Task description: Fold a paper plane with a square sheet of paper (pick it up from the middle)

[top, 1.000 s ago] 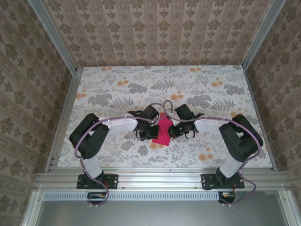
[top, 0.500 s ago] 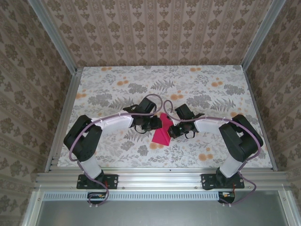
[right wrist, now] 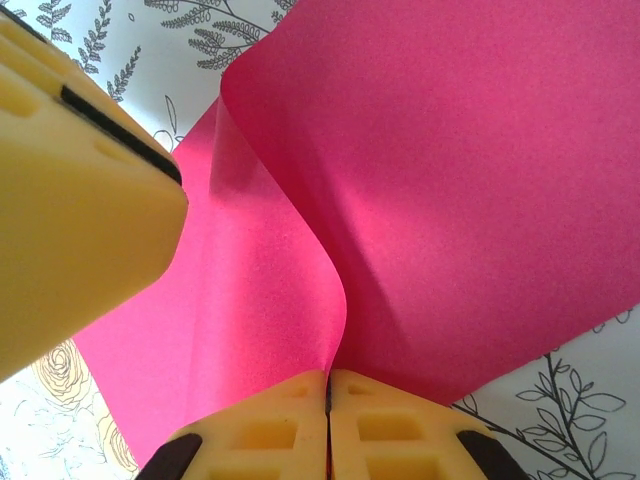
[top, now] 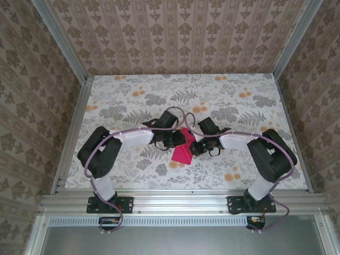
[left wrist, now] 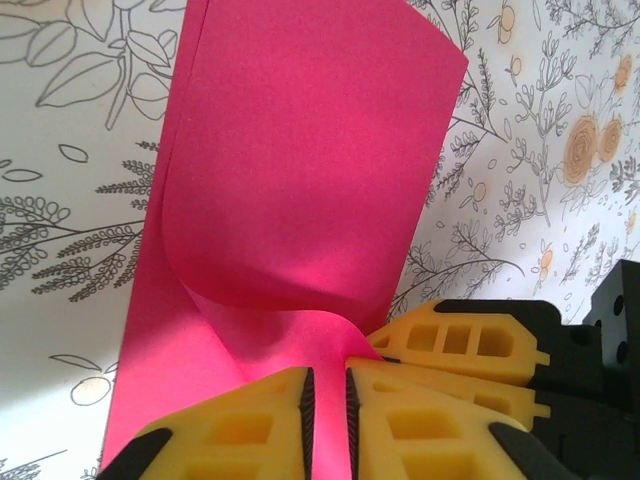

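The square sheet of paper [top: 182, 154] is seen just below the middle of the overhead view, lying on the floral-printed table [top: 133, 101] between the 2 arms. The left end effector [top: 180, 139] is extended from the left and the right end effector [top: 193, 145] from the right. Both are placed at the sheet's middle, close beside each other.

In the right wrist view, 2 yellow fingers [right wrist: 260, 440] at the bottom centre are pressed together with no gap. A raised ridge of the magenta-pink sheet is pinched in their seam, so the right end effector is closed on the paper. From that ridge the sheet is spread toward the upper right and the lower left of the frame. A yellow finger of the left end effector is seen at the left edge.

In the left wrist view, the left fingers [left wrist: 240, 425] are held a narrow slit apart at the bottom of the frame, and a curled fold of the sheet runs into the slit. Whether the paper is clamped there cannot be told. A finger of the right end effector is seen just to the right, beside the same fold. The rest of the sheet is laid up to the frame's top edge.
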Controlling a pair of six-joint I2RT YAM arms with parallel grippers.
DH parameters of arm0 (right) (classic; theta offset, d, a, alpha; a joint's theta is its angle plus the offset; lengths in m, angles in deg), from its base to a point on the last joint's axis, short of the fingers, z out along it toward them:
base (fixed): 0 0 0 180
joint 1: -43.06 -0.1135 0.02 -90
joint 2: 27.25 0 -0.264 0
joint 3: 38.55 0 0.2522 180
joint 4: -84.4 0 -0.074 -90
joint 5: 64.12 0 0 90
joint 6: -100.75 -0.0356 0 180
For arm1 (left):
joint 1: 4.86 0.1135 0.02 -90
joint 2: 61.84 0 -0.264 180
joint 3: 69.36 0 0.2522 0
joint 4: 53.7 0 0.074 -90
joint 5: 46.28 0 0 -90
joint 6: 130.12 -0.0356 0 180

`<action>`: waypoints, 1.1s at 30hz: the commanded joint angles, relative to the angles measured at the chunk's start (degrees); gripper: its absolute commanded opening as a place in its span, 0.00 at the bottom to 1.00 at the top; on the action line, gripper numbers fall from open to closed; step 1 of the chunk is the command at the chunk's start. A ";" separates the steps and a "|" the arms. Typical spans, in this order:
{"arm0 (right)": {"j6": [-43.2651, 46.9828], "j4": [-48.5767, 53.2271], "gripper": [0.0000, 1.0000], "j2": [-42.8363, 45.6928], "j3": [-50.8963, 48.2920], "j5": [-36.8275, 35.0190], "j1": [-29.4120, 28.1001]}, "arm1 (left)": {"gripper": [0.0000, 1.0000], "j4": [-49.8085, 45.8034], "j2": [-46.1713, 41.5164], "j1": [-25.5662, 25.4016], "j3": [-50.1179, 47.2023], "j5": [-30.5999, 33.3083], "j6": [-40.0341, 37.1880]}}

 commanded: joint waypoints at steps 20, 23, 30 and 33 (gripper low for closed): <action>0.58 -0.81 0.09 -1.54 0.70 1.47 0.46 | 0.16 2.29 -1.13 -0.07 -0.76 -0.02 1.33; 0.50 -0.89 0.09 -1.52 0.45 1.47 0.58 | 0.15 3.96 0.23 -0.07 -0.77 -0.47 2.57; 0.33 -0.96 0.09 -1.66 0.52 1.56 0.67 | 0.14 6.35 2.96 -0.07 -1.32 -0.66 3.65; 0.23 -1.09 0.09 -1.90 0.52 1.60 0.69 | 0.15 6.35 3.78 0.08 -1.64 -0.23 3.59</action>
